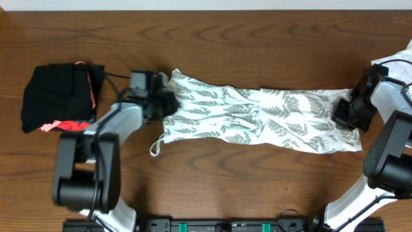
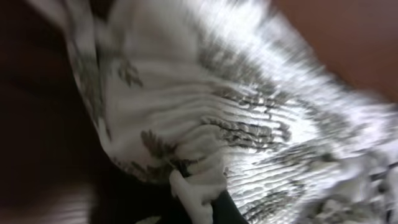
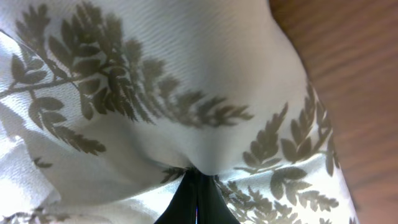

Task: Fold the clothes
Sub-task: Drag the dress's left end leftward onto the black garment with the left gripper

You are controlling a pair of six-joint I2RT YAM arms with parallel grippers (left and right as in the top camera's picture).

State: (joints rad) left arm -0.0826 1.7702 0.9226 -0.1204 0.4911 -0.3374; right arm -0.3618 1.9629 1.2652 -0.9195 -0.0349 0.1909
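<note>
While L fingers (image 1: 169,103) pinch dress (image 1: 270,117) at strap end, R fingers (image 1: 343,116) pinch hem

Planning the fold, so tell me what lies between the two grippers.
Only the fern-print dress, spread lengthwise from the left gripper to the right gripper, each shut on an end. The overhead view shows it.

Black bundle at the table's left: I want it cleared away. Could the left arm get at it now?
Probably not yet: the left fingers are shut on the dress. The bundle lies close beside that arm, uncovered.
</note>
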